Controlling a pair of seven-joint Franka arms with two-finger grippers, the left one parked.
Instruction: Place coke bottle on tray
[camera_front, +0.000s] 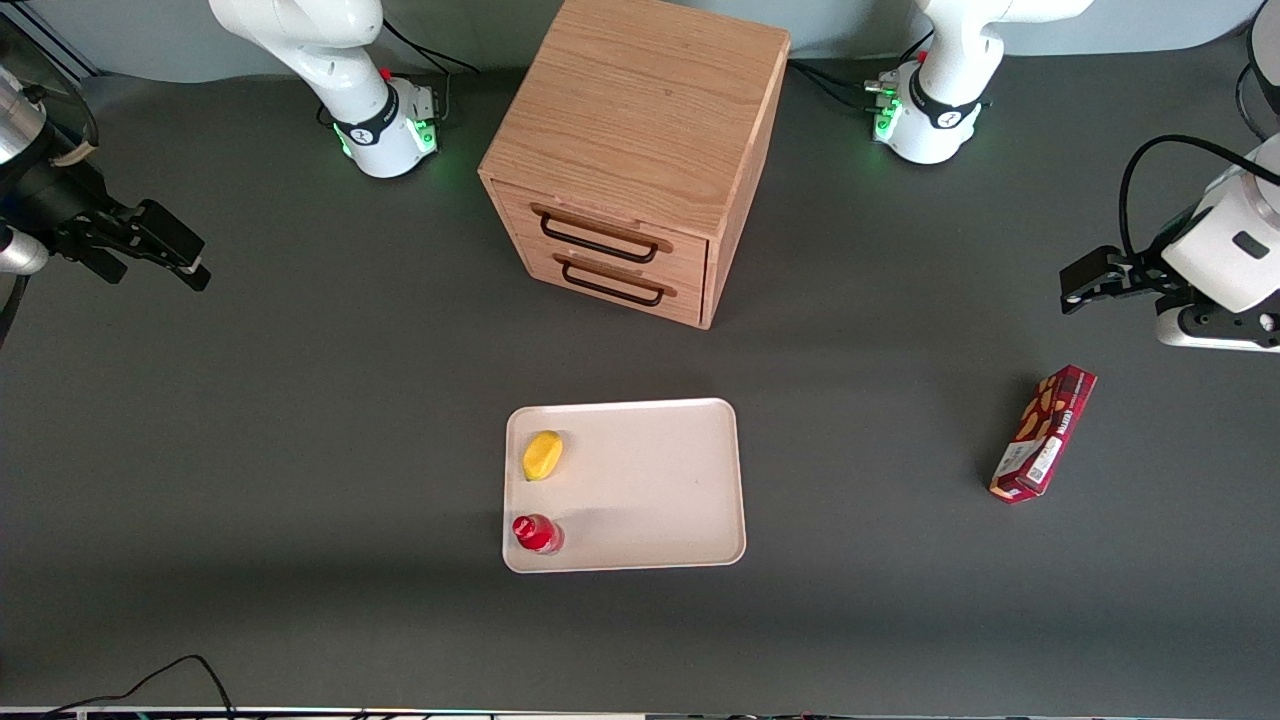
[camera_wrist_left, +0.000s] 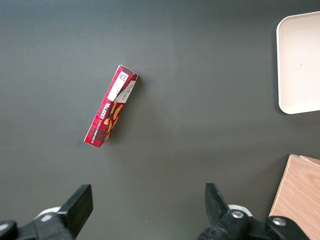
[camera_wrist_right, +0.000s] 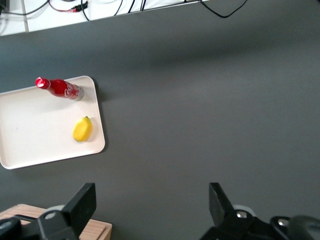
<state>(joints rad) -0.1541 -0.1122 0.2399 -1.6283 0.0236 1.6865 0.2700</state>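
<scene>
Coke bottle (camera_front: 536, 533): upright in tray (camera_front: 650, 490) corner nearest camera, working arm's end.
Gripper (camera_front: 150, 243): fingers spread, empty, over table's working-arm edge.

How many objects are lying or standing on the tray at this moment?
2. The coke bottle stands in the tray's corner nearest the front camera; the yellow object lies farther back. The open claw hangs apart, toward the working arm's end.

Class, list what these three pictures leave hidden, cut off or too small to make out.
- Coke bottle on the tray: lettering too small to read, front and right wrist views.
- Cabinet: its top is cut by the front view's edge; drawer contents are hidden by closed fronts.
- Pincer, open: its arm is cut off at the front view's edge.
</scene>
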